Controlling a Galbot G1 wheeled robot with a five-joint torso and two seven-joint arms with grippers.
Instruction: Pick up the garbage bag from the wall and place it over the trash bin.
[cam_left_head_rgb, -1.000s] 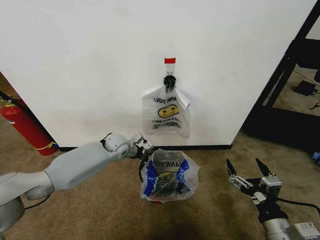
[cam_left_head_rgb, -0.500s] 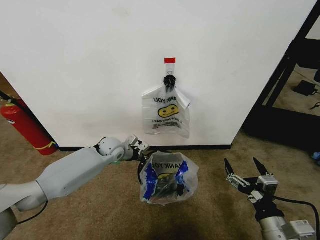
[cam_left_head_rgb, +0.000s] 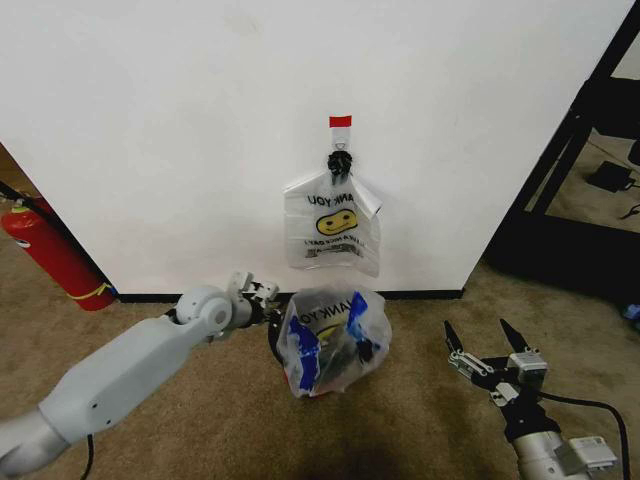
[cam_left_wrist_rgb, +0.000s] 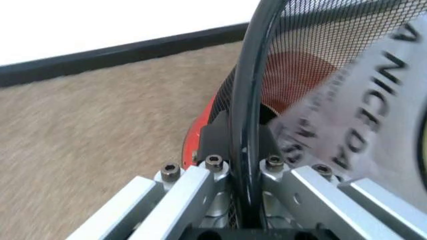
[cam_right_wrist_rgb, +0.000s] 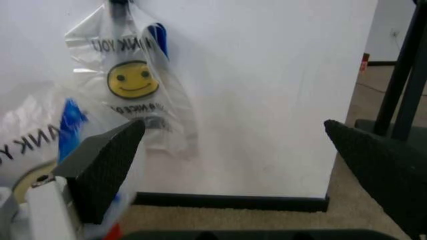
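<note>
Grips the trash bin (cam_left_wrist_rgb: 248, 100) by its black rim with the left gripper (cam_left_head_rgb: 268, 305), fingers closed on the wire from both sides, probably to steady the light bin under the plastic. Shows the garbage bag (cam_left_head_rgb: 330, 335) draped over that bin, low in front of the wall (cam_left_head_rgb: 150, 130), mesh and red base visible through it. Seems tipped sideways, though the plastic hides most of the mesh. Waits with the right gripper (cam_left_head_rgb: 488, 345) spread wide and empty, low and well apart to the right. Leaves the knotted bag (cam_left_head_rgb: 335, 225) hanging on the wall.
</note>
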